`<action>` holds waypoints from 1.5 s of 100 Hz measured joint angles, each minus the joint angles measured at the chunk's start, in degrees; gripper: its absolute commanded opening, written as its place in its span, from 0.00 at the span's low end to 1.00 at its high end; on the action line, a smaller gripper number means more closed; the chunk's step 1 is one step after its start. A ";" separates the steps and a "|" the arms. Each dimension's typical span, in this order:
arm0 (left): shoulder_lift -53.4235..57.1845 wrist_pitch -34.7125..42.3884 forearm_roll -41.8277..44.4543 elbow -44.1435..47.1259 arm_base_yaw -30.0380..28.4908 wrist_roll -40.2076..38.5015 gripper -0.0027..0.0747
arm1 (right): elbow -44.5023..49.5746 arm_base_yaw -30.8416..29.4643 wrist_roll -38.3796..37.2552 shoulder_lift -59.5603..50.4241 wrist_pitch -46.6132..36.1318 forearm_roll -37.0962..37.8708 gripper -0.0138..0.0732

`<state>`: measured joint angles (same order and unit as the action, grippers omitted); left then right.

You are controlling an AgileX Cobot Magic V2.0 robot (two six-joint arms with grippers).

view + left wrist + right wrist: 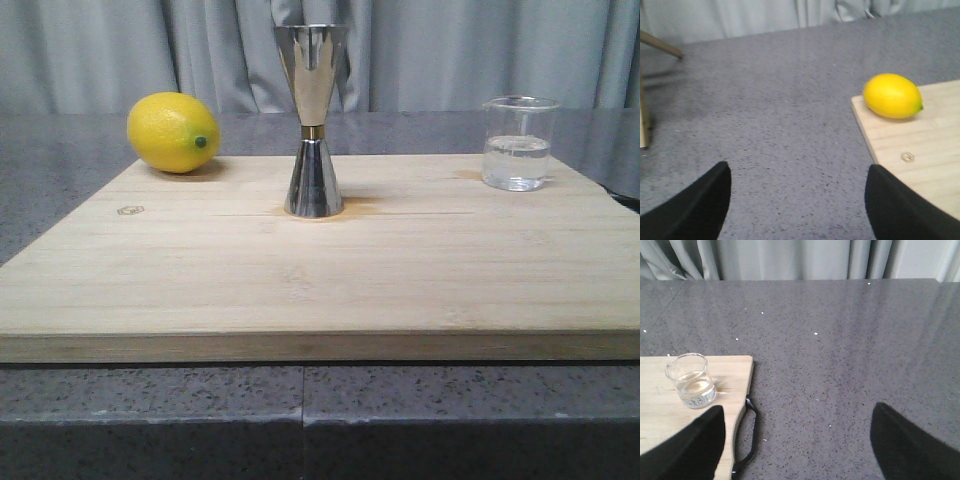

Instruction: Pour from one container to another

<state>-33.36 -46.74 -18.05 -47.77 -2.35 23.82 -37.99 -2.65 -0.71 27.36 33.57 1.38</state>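
Note:
A small clear glass beaker (519, 143) with liquid in it stands upright at the back right of the wooden board (320, 270); the right wrist view shows the beaker (690, 380) too. The tall steel jigger (313, 120) with a gold waist band stands upright at the board's middle back. My left gripper (797, 172) is open over the grey counter, left of the board, holding nothing. Open as well, my right gripper (798, 415) hangs over the counter to the right of the board, apart from the beaker. Neither gripper shows in the front view.
A yellow lemon (173, 132) lies at the board's back left corner, and the left wrist view shows the lemon (892, 95) too. A black handle loop (749, 432) sticks out from the board's right edge. Grey curtains (450, 50) hang behind the speckled counter (60, 160).

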 measured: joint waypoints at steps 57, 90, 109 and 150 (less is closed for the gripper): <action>-29.17 -4.74 -46.07 -0.42 0.00 51.00 0.69 | -0.03 0.00 0.00 4.01 0.37 -0.10 0.80; -38.52 -14.29 -61.41 2.99 0.00 74.37 0.69 | -0.03 0.00 0.00 4.01 0.37 -0.10 0.80; -43.01 -19.70 -66.66 4.00 0.00 82.43 0.69 | -0.03 0.00 0.00 4.01 0.37 -0.19 0.80; -51.60 -20.07 -75.63 4.00 5.70 96.55 0.69 | -0.03 0.00 0.00 4.01 -0.50 -0.19 0.80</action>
<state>-84.96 -66.80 -93.68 -43.77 3.35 120.37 -38.02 -2.65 -0.71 31.36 33.07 1.19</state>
